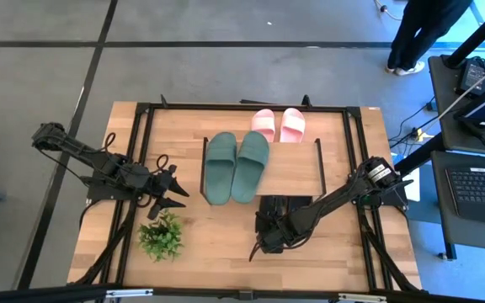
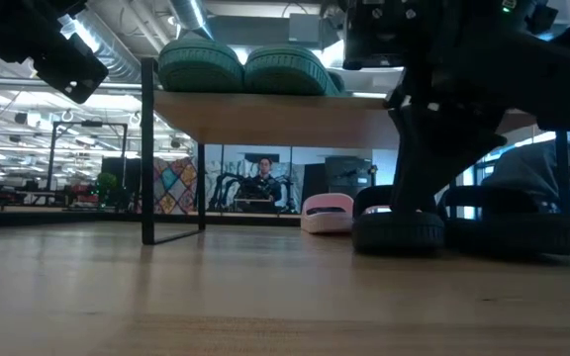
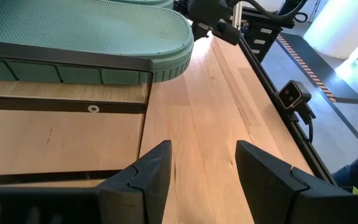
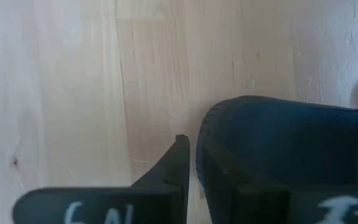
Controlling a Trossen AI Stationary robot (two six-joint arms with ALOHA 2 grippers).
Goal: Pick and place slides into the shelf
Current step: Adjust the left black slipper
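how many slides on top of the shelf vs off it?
2 dull green slides on the shelf top; 2 pale pink slides behind it; 2 black slides on the table, partly hidden by the right arm.

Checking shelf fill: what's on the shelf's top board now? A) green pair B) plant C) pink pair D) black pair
A: the green pair lies on the shelf top board; the pink pair sits on the table behind it.

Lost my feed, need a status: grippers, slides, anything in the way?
Right gripper closing on a black slide on the table. Left gripper open, idle beside shelf. Green slides on top; pink slides behind. Nothing blocking.
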